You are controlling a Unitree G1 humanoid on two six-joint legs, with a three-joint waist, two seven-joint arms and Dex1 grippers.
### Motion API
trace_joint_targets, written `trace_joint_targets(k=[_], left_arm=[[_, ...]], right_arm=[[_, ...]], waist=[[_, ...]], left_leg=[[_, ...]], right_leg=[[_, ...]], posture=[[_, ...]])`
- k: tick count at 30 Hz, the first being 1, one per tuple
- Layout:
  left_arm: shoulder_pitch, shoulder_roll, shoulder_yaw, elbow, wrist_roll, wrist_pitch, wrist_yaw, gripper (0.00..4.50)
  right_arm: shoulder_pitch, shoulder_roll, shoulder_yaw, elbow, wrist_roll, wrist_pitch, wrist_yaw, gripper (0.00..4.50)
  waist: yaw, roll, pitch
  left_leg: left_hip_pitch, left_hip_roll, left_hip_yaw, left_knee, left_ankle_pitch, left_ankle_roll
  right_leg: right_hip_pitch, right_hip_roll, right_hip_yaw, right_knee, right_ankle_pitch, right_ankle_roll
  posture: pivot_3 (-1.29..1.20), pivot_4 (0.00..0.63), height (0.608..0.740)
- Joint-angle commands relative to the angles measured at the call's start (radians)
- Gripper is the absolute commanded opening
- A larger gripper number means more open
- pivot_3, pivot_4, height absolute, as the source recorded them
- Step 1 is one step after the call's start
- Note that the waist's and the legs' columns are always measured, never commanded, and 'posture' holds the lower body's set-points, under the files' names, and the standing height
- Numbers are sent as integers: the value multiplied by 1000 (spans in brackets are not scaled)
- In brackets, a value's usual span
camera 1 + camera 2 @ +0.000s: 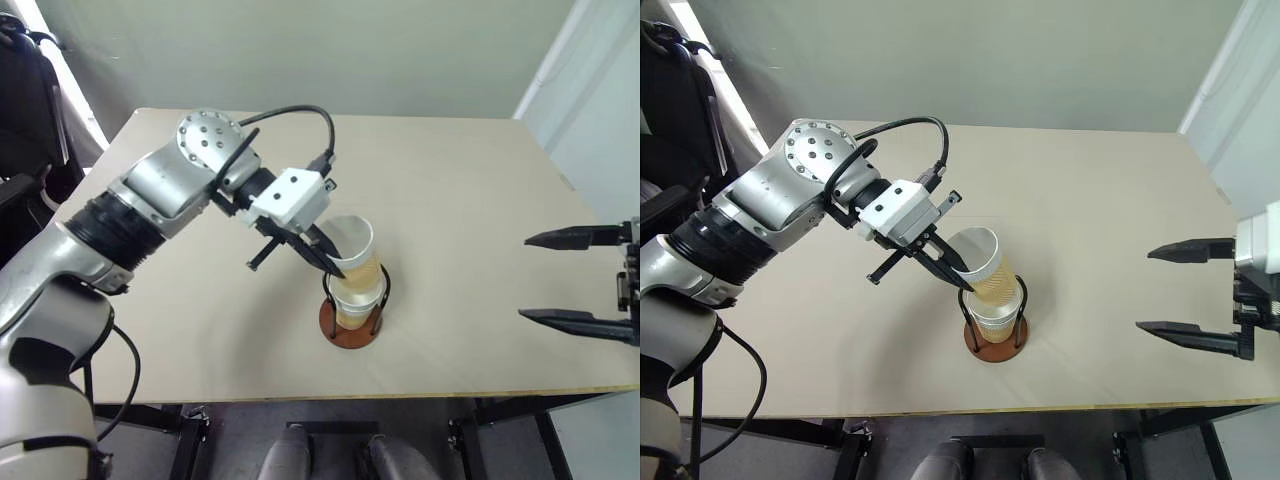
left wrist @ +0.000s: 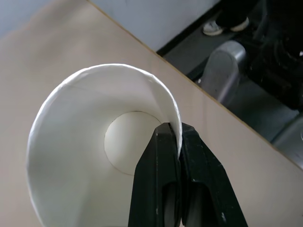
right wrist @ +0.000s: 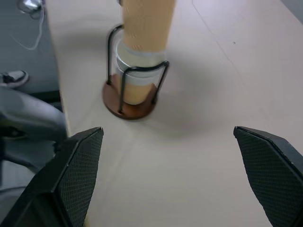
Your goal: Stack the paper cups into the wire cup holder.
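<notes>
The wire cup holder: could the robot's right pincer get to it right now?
Probably yes. The right pincer is open, and bare table lies between it and the wire cup holder, though the left pincer holds a cup there.

Big flat light tan worktop (image 1: 480, 200), smooth and plain, wire cup holder (image 1: 352, 322) with a round reddish-brown base standing on it near the front edge, paper cups (image 1: 357, 300) stacked inside the holder

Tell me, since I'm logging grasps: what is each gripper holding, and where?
The left gripper pinches the top cup by its rim, one finger inside, one outside. The right gripper is open, holding nothing.
</notes>
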State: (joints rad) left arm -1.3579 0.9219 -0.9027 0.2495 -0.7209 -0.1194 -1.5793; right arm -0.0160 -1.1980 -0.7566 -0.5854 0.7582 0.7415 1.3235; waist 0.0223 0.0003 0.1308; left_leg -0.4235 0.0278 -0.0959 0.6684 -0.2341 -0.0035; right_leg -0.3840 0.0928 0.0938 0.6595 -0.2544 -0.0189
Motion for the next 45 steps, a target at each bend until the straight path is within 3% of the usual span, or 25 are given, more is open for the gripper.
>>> trace_joint_targets(k=[1, 7, 9, 17, 21, 27, 30, 33, 38, 41, 45], left_arm=[[-47, 6, -14, 2, 0, -40, -35, 27], [-67, 10, -49, 2, -18, -44, -35, 27], [-73, 3, -64, 18, 0, -51, -35, 427], [-61, -58, -43, 105, 68, -98, -35, 3073], [-50, -128, 53, 173, 100, -78, -35, 4465], [14, -83, 226, 129, 66, 64, -35, 4465], [113, 41, 374, 115, 39, 221, -34, 4465], [270, 181, 525, 131, 82, 303, 18, 4465], [582, 330, 755, 53, 71, 398, 85, 4465], [824, 380, 947, -45, 0, 476, 91, 4465], [1079, 372, 1165, -168, -25, 548, 115, 4465]], right_arm=[[15, 0, -82, -35, 25, 24, 1, 4500], [40, 4, -117, -63, 34, 48, -19, 4500], [44, 5, -121, -71, 39, 53, -25, 4500], [77, 23, -151, -101, 34, 70, -47, 4500], [68, 18, -130, -90, 36, 58, -56, 4500], [38, 5, -34, -19, 14, -11, -37, 4500], [47, 22, 22, 73, -19, -67, -5, 4500], [45, 47, 58, 191, -26, -104, 25, 4500], [50, 73, 24, 322, -21, -114, 55, 4500], [45, 43, 63, 411, -71, -152, 81, 4500], [-33, 2, 143, 517, -96, -203, 128, 4500]], waist=[[0, 0, 0], [0, 0, 0], [0, 0, 0], [0, 0, 0], [2, 0, 0], [-8, 0, 0], [-13, 1, 0], [-27, 1, -1], [-17, 2, -1], [-17, 1, -2], [-19, 1, -1]], left_leg=[[0, 0, 0, 0, 0, 0], [1, 0, 0, 0, 0, 0], [1, 0, 0, 0, 0, 0], [0, 0, 1, 1, -1, 1], [0, -1, 1, 2, -1, 1], [1, -3, 2, 3, -2, 3], [3, -6, 3, 2, -2, 3], [5, -7, 4, -1, -2, 3], [4, -7, 4, -2, -2, 4], [4, -7, 4, -2, -3, 4], [5, -7, 4, -1, -3, 5]], right_leg=[[0, 0, 0, 0, 0, 0], [1, 0, 0, 0, 0, 0], [1, 0, 1, 0, 0, 0], [1, 0, 1, 0, 0, 1], [1, 0, 1, 0, -1, 2], [1, 0, 5, 1, -3, 5], [2, 0, 10, 2, -5, 9], [0, 0, 15, 2, -5, 10], [-1, -1, 17, 3, -6, 9], [0, -1, 17, 3, -7, 8], [1, -2, 17, 3, -6, 6]], posture=[[0, 150, 740], [0, 150, 740], [0, 150, 740], [0, 150, 740], [0, 150, 740], [0, 150, 740], [0, 150, 740], [0, 150, 740], [0, 150, 740], [0, 150, 740], [0, 150, 740]])
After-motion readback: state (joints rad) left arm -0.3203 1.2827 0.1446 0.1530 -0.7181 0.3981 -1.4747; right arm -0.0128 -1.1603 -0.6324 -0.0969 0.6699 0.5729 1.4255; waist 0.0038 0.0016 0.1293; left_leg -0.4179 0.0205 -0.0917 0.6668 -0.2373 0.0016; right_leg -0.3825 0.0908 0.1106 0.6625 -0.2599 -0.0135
